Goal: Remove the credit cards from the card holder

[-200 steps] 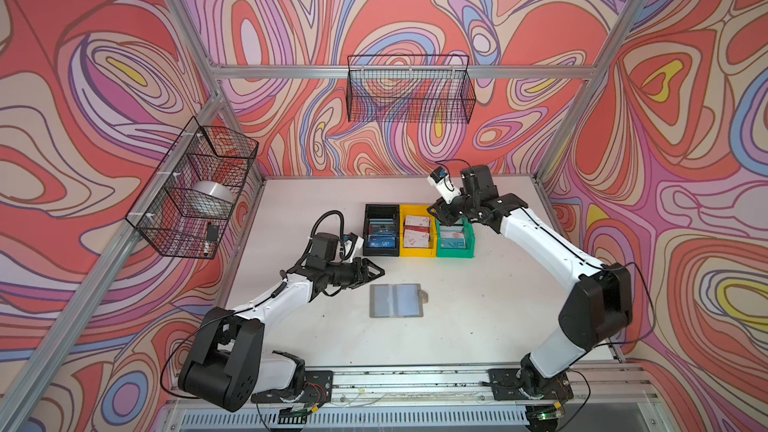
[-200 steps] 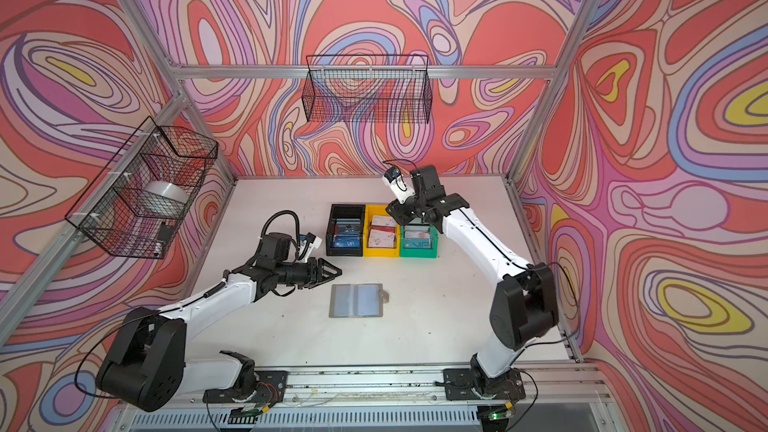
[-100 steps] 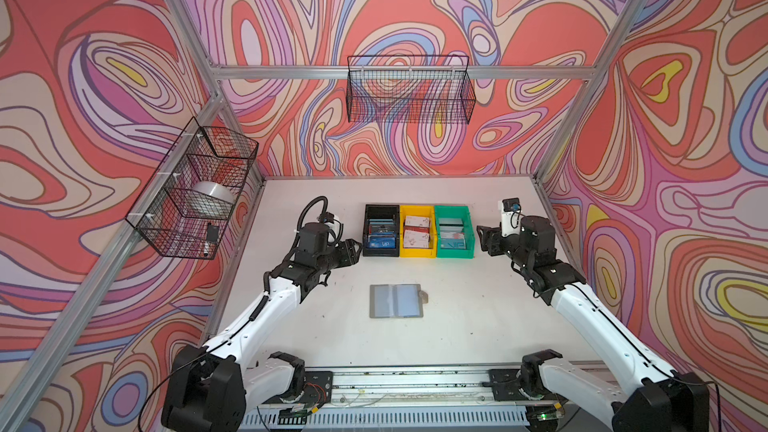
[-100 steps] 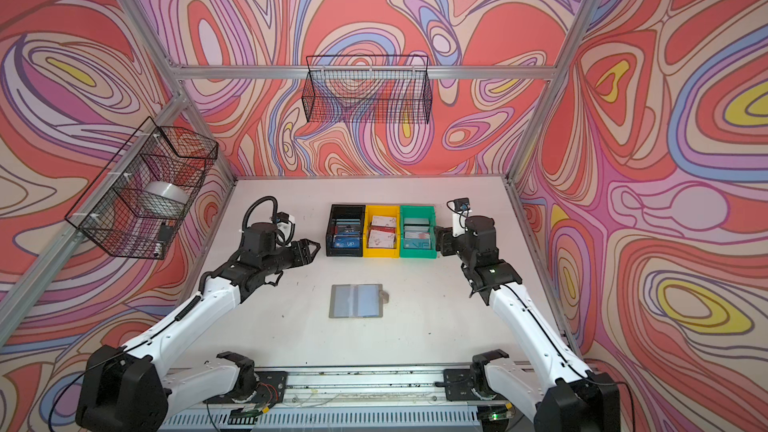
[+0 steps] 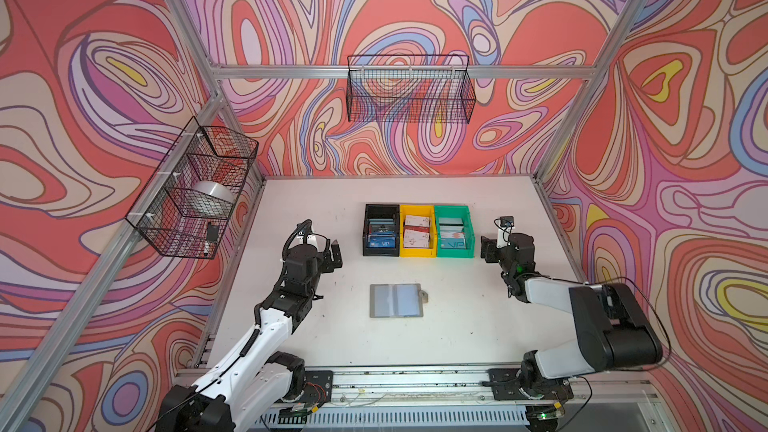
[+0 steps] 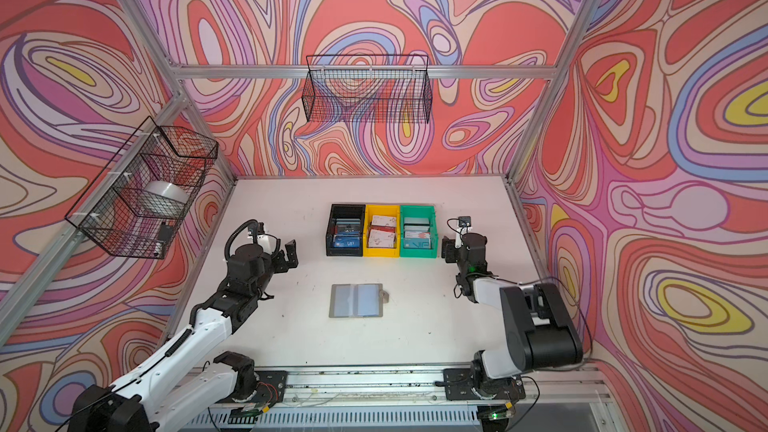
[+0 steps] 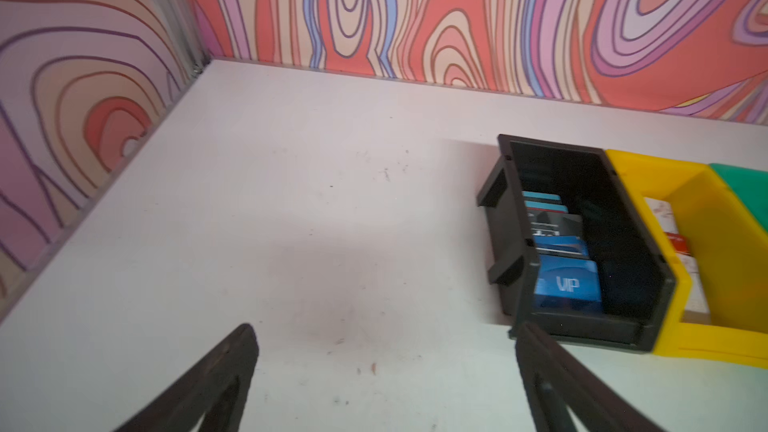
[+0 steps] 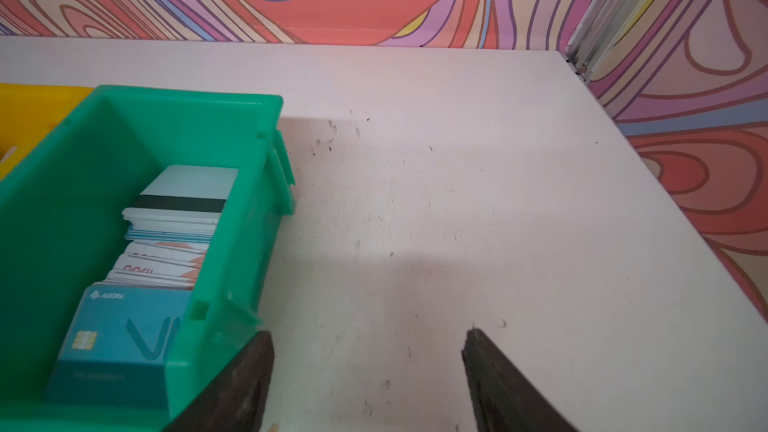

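Top views both show the holder (image 5: 396, 300) (image 6: 356, 300) lying open and flat on the table (image 5: 478, 326), front-centre, well apart from both arms. Its clear sleeves read plain grey-blue. No white card shows in either half, though at this range I can't rule out one tucked inside. White red-marked cards (image 5: 417, 231) sit in the yellow bin (image 5: 417, 253), between the black bin (image 5: 380, 253) and the green bin (image 5: 455, 253).

Arms: left gripper (image 5: 332, 257) hangs just left of the black bin, jaws wide apart and empty. The left wrist view shows only bare table between them (image 7: 384, 334). The right gripper (image 5: 485, 249) sits just right of the green bin, jaws likewise apart, nothing held (image 8: 368, 338).

My read: extraction looks finished, or down to a last check, since neither arm is engaged with the holder.

If a card does remain, the next move calls for:
- one gripper pinning a holder edge to the table
- the other coming in low, pinching the card's exposed edge and pulling along the sleeve opening

The holder looks light and would likely slide or fold if it isn't pinned.
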{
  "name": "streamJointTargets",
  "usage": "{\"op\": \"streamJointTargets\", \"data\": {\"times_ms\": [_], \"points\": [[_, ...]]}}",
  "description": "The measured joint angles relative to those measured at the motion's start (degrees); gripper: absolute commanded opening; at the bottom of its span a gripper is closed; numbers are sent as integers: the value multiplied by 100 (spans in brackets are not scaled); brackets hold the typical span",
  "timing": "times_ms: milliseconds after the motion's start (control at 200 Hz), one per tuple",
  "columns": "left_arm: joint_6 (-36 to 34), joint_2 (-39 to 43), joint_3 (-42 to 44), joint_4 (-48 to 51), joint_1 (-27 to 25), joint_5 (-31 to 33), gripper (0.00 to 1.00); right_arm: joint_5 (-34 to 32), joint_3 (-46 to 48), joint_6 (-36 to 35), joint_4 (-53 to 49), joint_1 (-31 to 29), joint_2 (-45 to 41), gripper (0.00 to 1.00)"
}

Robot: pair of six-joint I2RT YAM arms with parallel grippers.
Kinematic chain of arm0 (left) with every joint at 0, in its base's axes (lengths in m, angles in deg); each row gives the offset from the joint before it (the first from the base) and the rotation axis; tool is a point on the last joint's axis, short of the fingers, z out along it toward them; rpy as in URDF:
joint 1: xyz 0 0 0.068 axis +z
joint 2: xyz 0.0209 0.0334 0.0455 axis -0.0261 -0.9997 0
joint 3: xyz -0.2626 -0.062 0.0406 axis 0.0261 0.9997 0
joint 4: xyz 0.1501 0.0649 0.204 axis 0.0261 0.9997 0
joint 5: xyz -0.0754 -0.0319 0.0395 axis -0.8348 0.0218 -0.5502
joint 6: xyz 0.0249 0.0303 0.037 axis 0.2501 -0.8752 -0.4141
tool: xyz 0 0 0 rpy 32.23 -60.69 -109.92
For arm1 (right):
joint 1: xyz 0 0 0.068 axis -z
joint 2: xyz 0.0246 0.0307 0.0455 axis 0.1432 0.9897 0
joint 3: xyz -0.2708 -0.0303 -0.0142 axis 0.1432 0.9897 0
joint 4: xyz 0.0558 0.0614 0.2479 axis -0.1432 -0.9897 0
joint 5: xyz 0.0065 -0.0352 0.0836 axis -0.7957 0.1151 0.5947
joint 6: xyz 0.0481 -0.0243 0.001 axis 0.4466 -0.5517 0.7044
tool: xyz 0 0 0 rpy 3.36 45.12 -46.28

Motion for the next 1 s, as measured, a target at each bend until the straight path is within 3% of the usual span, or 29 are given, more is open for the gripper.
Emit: {"op": "streamJointTargets", "data": {"times_ms": [220,315,451,461,481,496,716,1002], "points": [[-577,61,627,-820,343,658,100,-37,210,-13,1513,70,780,77],[-592,-188,955,-1521,745,522,100,-28,229,-11,1812,98,925,77],[-671,-1244,1161,-2531,1156,214,100,-17,232,-11,2079,105,942,79],[-702,-1362,1156,-2621,1169,170,100,-17,232,-11,2096,105,942,81],[-719,-1484,1152,-2728,1185,122,100,-17,229,-7,2120,105,942,96],[-754,-1633,1139,-2824,1187,70,100,-17,232,0,2133,105,942,98],[-1040,-3318,813,-4081,1226,-345,100,-11,229,-31,2262,111,942,98],[-1104,-3473,595,-4207,1266,-472,100,-22,232,-28,2312,111,942,98]]}}
